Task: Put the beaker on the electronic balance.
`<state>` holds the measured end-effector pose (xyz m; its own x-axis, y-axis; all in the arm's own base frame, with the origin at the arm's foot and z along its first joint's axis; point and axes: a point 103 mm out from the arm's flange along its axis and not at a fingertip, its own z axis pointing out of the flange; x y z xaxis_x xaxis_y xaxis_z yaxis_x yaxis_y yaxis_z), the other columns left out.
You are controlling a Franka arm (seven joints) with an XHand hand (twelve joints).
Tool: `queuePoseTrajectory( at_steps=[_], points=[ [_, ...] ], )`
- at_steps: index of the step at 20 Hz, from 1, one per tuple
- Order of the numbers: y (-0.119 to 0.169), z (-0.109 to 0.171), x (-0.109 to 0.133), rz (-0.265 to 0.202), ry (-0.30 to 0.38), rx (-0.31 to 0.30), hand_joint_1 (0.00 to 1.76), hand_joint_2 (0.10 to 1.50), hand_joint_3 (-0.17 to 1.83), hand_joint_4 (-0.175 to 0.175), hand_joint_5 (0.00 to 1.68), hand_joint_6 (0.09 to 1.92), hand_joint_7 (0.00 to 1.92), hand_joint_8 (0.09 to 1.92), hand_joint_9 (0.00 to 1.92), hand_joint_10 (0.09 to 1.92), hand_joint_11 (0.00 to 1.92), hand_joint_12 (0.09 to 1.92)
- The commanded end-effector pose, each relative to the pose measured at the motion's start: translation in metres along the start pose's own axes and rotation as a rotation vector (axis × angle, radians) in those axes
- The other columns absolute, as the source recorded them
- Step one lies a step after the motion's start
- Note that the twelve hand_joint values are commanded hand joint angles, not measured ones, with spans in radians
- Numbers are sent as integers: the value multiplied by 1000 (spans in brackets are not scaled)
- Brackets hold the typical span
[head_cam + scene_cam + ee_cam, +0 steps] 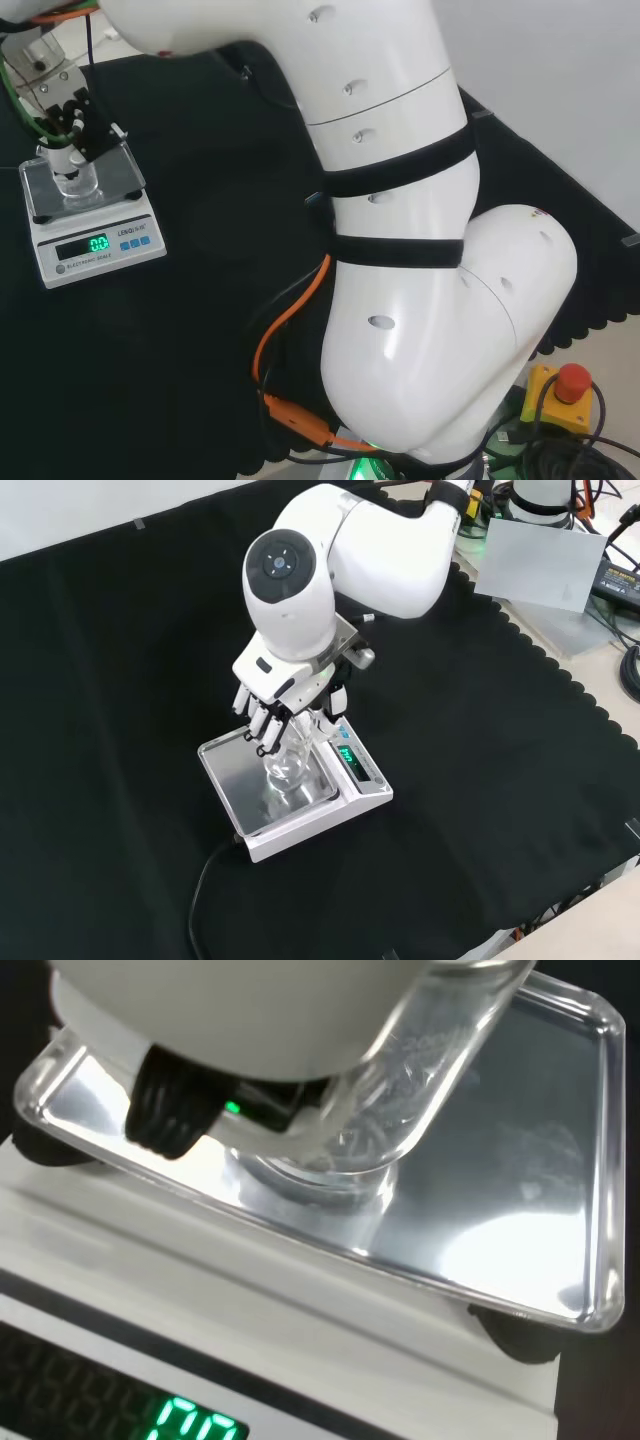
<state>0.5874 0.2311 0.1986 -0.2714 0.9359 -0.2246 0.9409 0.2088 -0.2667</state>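
Observation:
A clear glass beaker (76, 181) is upright over the steel pan (127, 176) of the white electronic balance (97, 247) at the left of the head view. The black and white hand (74, 114) comes down from above, its fingers curled round the beaker's upper part. In the front view the hand (266, 712) grips the beaker (287, 766) over the pan (232, 776), near the pan's middle. In the wrist view the beaker's base (340, 1150) is at the pan (520, 1160), beside a black fingertip (165, 1120). I cannot tell whether the base touches the pan.
The balance (305, 832) stands on the black cloth, and its black cable (200, 890) trails toward the front edge in the front view. The arm's large white link (295, 575) hangs over the hand. A grey box (535, 560) lies beyond the cloth's scalloped edge.

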Motion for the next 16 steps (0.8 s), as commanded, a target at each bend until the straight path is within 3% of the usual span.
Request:
queuePoseTrajectory(
  at_steps=[1, 12, 14, 16],
  points=[
    [10, -1, 2, 7, -30, 1, 1193, 390, 787, 98, 958, 923, 1018, 772, 1158, 507, 845, 1208],
    [22, 14, -9, -1, 7, 29, 1183, 391, 788, 92, 932, 934, 1004, 772, 1138, 511, 825, 1213],
    [23, 14, -10, -1, 6, 37, 1171, 391, 784, 73, 850, 974, 960, 782, 1106, 531, 793, 1231],
    [23, 12, -11, -6, -1, 43, 1126, 388, 751, 49, 644, 985, 817, 793, 1006, 576, 694, 1288]
  ],
)
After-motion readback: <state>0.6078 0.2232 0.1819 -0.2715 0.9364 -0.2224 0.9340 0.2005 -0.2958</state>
